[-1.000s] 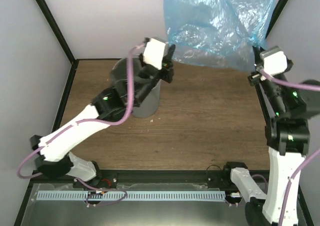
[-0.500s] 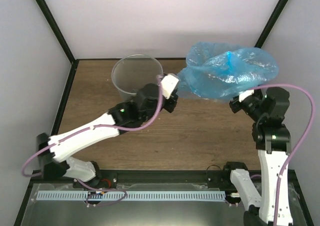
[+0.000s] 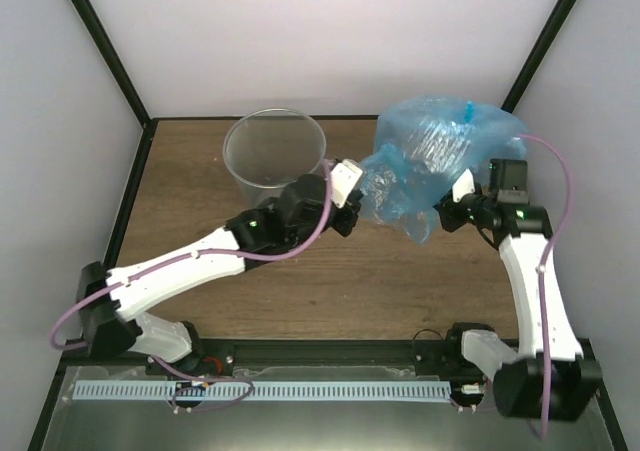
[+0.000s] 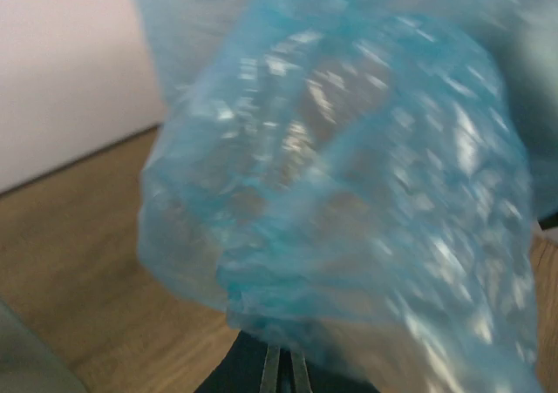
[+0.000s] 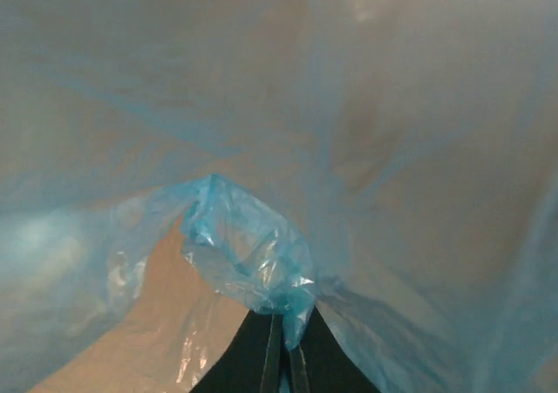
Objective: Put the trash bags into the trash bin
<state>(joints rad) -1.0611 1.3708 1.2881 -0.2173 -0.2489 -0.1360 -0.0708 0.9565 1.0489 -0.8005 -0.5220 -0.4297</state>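
**Top view.** Left arm stretched high over wooden table [image 3: 420, 291]. Left gripper [image 3: 356, 207] just right of trash bin [image 3: 238, 167], fingers pinched on edge of trash bag [image 3: 435, 156]. Right arm bent at elbow. Right gripper [image 3: 449, 212] farther right of bin, clamped on opposite edge. Bag: crumpled glossy light-blue film, bulging between grippers, outside bin. Bin: round, translucent grey, upright.

**Left wrist.** Left gripper [image 4: 283, 371] fingers together under wrinkled, blurred film [image 4: 349, 175].

**Right wrist.** Right gripper [image 5: 281, 358] closed on bunched blue fold [image 5: 257, 262]; film fills view.
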